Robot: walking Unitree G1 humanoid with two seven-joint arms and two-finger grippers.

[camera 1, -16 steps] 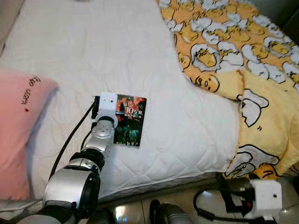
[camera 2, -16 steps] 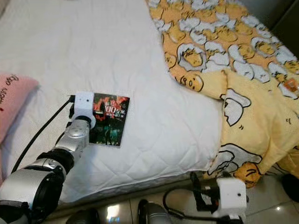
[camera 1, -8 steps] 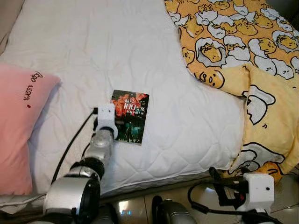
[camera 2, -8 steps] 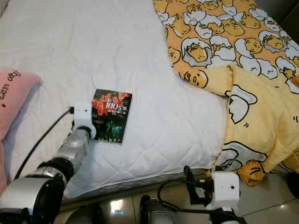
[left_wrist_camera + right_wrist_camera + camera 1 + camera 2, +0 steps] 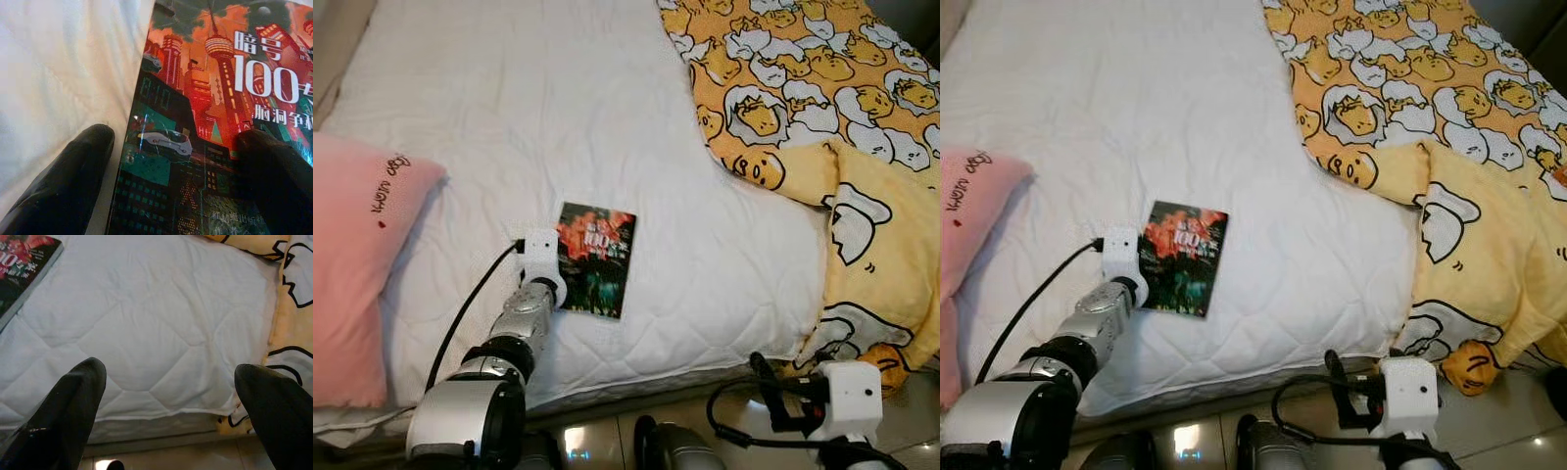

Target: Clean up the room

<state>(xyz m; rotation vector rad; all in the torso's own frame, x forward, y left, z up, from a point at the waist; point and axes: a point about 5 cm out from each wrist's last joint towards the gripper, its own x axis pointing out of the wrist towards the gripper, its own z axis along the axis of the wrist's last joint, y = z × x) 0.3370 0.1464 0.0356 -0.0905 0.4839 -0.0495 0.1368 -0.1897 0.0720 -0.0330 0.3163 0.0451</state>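
- Red and dark cover art marks one book (image 5: 597, 259) lying flat on the white bed (image 5: 558, 117), near its front edge, in the left eye view. Its long axis runs away from the robot, slightly tilted. One pink pillow (image 5: 357, 264) lies to its left, one yellow blanket (image 5: 822, 108) to its right.
- Right eye view: the left gripper (image 5: 1141, 274) reaches the book's near-left edge; this arm is much the nearer.
- Left wrist view: jaws apart, one finger (image 5: 63, 186) on the sheet beside the book, the other over the cover.
- Right wrist view: the right gripper (image 5: 168, 416) hangs low before the bed, jaws apart, holding nothing.
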